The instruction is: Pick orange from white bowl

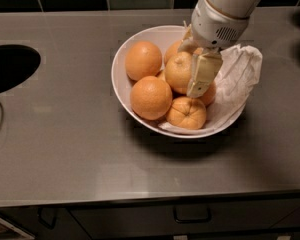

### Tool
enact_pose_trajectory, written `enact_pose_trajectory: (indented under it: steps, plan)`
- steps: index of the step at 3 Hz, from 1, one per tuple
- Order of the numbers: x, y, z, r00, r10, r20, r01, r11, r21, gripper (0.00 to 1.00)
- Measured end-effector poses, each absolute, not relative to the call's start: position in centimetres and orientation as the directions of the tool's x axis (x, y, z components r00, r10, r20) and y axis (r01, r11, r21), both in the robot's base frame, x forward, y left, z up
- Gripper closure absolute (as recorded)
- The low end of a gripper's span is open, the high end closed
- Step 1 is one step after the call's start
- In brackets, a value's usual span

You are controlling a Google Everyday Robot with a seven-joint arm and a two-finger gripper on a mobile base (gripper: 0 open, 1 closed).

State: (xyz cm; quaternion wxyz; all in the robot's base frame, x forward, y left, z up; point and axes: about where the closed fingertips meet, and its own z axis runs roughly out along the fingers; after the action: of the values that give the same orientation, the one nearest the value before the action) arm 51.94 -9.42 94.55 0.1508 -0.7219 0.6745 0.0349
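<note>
Claw [200,76] was down inside the white bowl [157,35], lying right up vs. the right side of the orange [179,70], the big pale one, mid-bowl, on top of the pile. Claw was part open, but couldn't tell whether it had any hold on the fruit; the arm's white wrist [217,21] hid the far side. Two deeper-orange fruits [143,60] sat to the left, a small creased one [187,113] at the front. Crumpled white paper [237,76] filled the bowl's right side and spilled over the rim. Bowl sat on the grey table [65,134], w/ a dark oval opening [10,69] well off to the left.
</note>
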Motion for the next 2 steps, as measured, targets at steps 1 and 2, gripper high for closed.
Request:
enact_pose_trajectory:
  steps: [1, 2]
  plan:
    - [52.08, -9.35, 94.32, 0.087, -0.963, -0.256, -0.986, -0.045, -0.163, 0.33]
    - [52.32, -9.12, 94.10, 0.086, -0.961, -0.263, -0.987, -0.046, -0.157, 0.34]
